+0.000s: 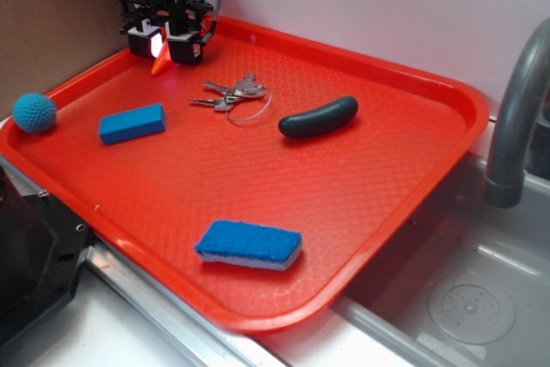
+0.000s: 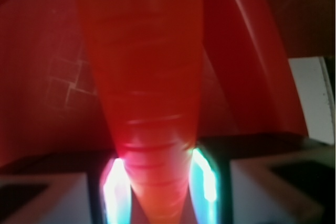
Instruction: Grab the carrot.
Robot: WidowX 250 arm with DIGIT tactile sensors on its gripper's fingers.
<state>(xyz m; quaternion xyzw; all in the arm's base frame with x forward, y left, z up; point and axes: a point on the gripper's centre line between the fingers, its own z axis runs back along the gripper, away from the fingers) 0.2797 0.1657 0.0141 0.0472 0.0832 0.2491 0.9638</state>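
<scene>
Presently, notes as follows.

Tool: the tool (image 1: 163,47) sits at the far left corner of the red tray (image 1: 412,204), clenched on the carrot (image 1: 160,64); the wrist view shows both lit pads pressed against its flanks.
Carrot: orange tip pokes out below the tool, pointing at the tray floor, near the far rim; touching the floor or just clear, cannot tell.
Hold: pads grip a smooth taper, so the likeliest failure is the cone squeezing out of the jaws under a firm or jerky lift.
Rim: tray wall stands just beside the tool; a sideways move could clip it.
Neighbours: keys (image 1: 230,96), dark cucumber (image 1: 318,117), blue block (image 1: 131,123), sponge (image 1: 249,245) and blue ball (image 1: 34,113) all lie well apart from the tool, so little risk of snagging.
</scene>
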